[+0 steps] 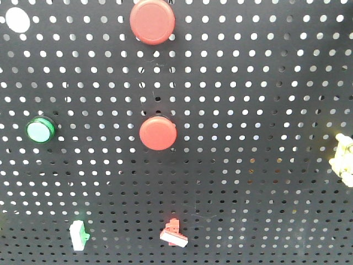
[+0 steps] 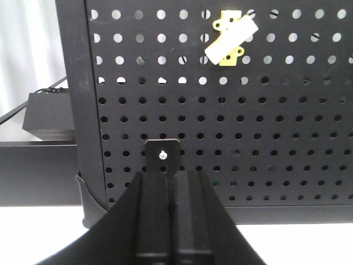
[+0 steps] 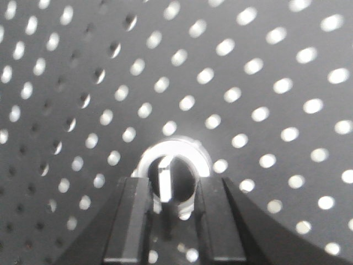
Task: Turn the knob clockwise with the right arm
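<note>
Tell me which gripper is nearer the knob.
Right. The right gripper has a finger on either side of the knob; the left gripper points at a bracket low on the pegboard, no knob in its view.

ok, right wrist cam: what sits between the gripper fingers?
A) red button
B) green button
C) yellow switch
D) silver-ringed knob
D: the right gripper has one finger on each side of the silver-ringed knob.
</note>
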